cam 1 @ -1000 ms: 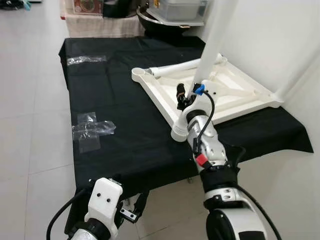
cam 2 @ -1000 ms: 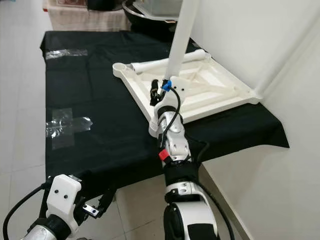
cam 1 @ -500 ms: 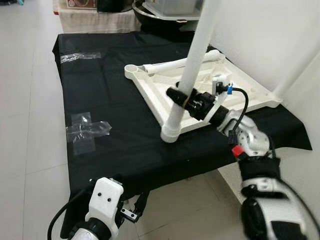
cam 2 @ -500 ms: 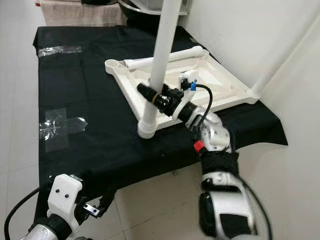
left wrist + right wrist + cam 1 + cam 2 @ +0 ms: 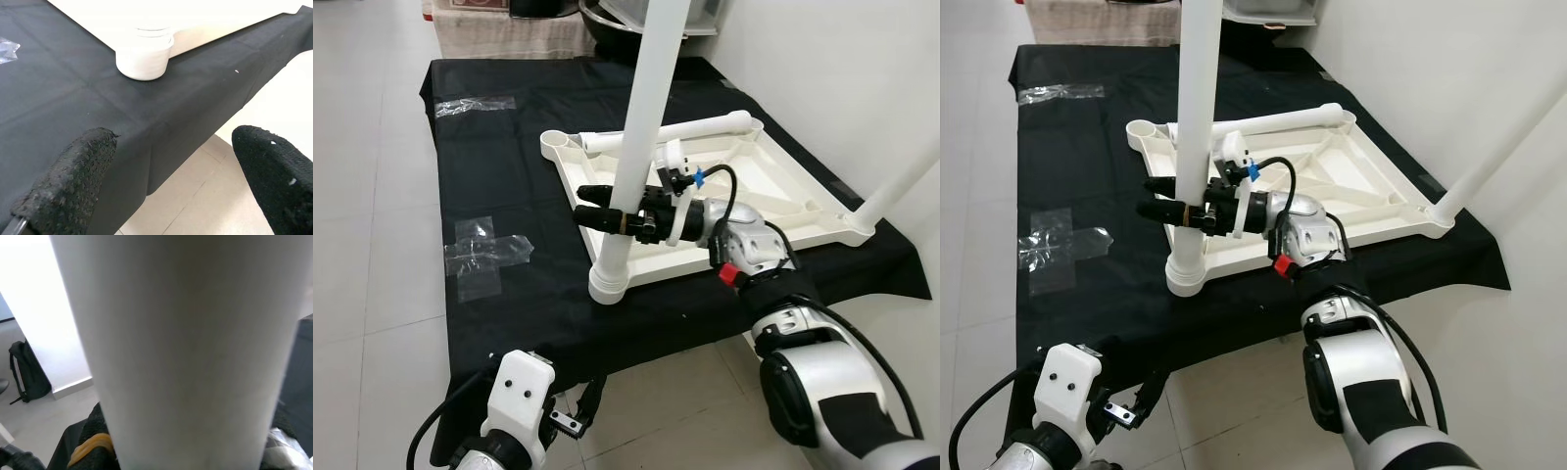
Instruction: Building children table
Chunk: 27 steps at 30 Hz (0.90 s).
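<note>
A low bench draped in black cloth point(image 5: 538, 284) carries an upside-down white plastic children's tabletop point(image 5: 783, 181) on its right half. A white tubular leg point(image 5: 641, 127) stands upright in the tabletop's near left corner socket; another white tube point(image 5: 680, 132) lies along its far edge. The right hand point(image 5: 597, 216) reaches in from the right, its fingers on either side of the upright leg. Clear tape pieces point(image 5: 487, 252) lie left of the tabletop. The left hand point(image 5: 161, 186) hangs before the bench's near edge, over the floor.
</note>
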Available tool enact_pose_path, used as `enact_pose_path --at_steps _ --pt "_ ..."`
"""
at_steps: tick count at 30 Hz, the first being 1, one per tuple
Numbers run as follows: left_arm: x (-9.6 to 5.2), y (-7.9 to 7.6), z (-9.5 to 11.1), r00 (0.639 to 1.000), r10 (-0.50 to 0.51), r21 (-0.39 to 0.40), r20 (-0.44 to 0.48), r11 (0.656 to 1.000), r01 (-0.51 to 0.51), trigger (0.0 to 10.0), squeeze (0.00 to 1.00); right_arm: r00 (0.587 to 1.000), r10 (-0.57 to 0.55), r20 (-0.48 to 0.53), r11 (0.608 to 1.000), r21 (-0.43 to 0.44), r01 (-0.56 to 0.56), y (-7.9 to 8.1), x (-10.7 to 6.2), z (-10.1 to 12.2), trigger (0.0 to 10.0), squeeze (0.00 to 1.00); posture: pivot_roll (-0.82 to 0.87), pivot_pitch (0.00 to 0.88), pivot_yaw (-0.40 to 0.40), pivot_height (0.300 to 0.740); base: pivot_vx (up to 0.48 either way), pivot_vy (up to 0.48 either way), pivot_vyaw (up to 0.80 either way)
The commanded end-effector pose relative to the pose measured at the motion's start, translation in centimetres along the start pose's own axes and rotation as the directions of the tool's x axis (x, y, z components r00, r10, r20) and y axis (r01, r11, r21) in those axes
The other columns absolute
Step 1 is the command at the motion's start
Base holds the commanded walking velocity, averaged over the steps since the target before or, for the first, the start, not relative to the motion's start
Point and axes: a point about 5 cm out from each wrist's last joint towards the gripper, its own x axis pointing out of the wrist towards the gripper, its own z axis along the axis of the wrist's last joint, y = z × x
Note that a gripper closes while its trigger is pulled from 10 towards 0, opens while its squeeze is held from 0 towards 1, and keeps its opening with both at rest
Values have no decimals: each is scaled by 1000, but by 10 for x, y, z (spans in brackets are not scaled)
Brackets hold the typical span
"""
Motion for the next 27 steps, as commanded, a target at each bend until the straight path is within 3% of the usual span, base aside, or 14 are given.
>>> enact_pose_path --at_steps 1,6,8,9,11,12,14,16,18,21,22,23,24,27 --pt "-1 -3 -1 1000 -9 -12 -12 1000 9 10000 0 996 -85 29 996 1 85 -4 4 1 0 0 188 116 -179 740 0 0 0" --pt "-1 -4 -2 1000 -11 -13 -12 1000 11 10000 0 904 -420 72 907 3 421 -21 -4 1 0 0 185 109 -177 740 0 0 0" --pt "-1 -3 -2 1000 -14 -12 -13 1000 14 10000 0 705 -707 50 707 23 707 -35 -22 -2 0 0 172 110 -167 740 0 0 0" --pt "-1 -3 -2 1000 -14 -12 -13 1000 14 10000 0 705 -707 50 707 23 707 -35 -22 -2 0 0 172 110 -167 740 0 0 0" --pt "0 -2 -2 1000 -18 -10 -13 1000 18 10000 0 378 -926 -11 377 24 926 -44 -47 -12 0 0 163 109 -160 740 0 0 0" --pt "0 -2 -2 1000 -18 -10 -13 1000 18 10000 0 378 -926 -11 377 24 926 -44 -47 -12 0 0 163 109 -160 740 0 0 0" --pt "1 -2 -3 1000 -22 -9 -13 1000 22 10000 0 129 -991 -44 129 0 992 -41 -66 -19 0 0 161 109 -161 740 0 0 0" --pt "1 -2 -3 1000 -22 -9 -13 1000 22 10000 0 129 -991 -44 129 0 992 -41 -66 -19 0 0 161 109 -161 740 0 0 0" --pt "2 -2 -2 1000 -23 -7 -12 1000 22 10000 0 -18 -998 -62 -19 19 1000 -30 -68 -27 0 0 169 107 -163 740 0 0 0" --pt "2 -2 -2 1000 -22 -5 -12 1000 22 10000 0 -35 -997 -71 -40 73 997 -23 -58 -32 0 0 171 110 -164 740 0 0 0" --pt "2 -2 -3 1000 -21 -4 -12 1000 21 10000 0 -5 -998 -61 -12 110 994 -19 -45 -33 10000 0 171 111 -163 740 0 0 0" --pt "2 -2 -3 1000 -21 -4 -12 1000 21 10000 0 -5 -998 -61 -12 110 994 -19 -45 -33 10000 0 171 111 -163 740 0 0 0" --pt "2 -2 -3 1000 -20 -3 -13 1000 20 10000 0 66 -998 -24 61 157 986 -17 -30 -30 10000 1000 170 112 -162 740 0 0 0" --pt "2 -1 -3 1000 -21 -3 -14 1000 21 10000 0 108 -994 20 109 179 978 -16 -22 -27 10000 1000 167 111 -161 740 0 0 0"
